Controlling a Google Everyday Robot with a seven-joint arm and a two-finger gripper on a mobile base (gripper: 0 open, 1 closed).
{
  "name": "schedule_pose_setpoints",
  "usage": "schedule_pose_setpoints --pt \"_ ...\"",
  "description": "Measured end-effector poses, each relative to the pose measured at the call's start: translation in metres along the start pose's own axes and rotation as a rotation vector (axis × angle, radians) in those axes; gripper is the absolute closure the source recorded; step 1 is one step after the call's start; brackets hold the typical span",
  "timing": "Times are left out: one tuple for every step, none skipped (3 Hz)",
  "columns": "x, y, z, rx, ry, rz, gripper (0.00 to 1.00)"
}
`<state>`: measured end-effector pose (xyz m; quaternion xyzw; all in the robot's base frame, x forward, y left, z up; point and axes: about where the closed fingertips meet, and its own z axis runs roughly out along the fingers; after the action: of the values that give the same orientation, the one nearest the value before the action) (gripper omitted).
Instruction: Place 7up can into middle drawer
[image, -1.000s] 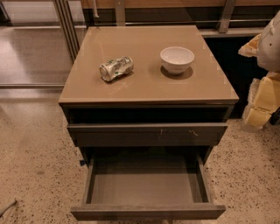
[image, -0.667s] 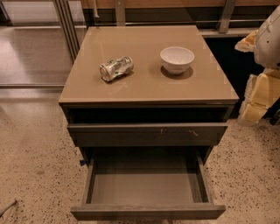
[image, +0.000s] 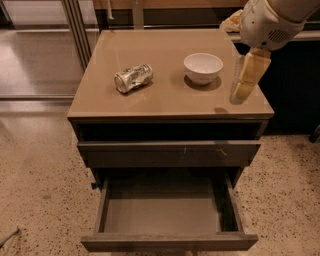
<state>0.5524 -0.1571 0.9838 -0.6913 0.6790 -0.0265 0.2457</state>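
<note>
Swinging in from off the cabinet's right side, the gripper (image: 241, 93) now hangs over the right edge of the cabinet top (image: 165, 102), just beside the white bowl (image: 203, 67). It carries nothing, and it is wide open. From the one camera view, the 7up can (image: 133, 78) lies on its side, untouched, left of the bowl and well apart from the gripper. The middle drawer (image: 160, 212) stands pulled out and bare. The reach has begun; the grasp has not.
</note>
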Motion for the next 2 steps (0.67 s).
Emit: schedule_pose_setpoints --pt "-0.046 -0.049 0.026 -0.008 -0.081 -0.094 0.0" --pt "-0.087 -0.084 0.057 -0.027 -0.201 -0.155 0.0"
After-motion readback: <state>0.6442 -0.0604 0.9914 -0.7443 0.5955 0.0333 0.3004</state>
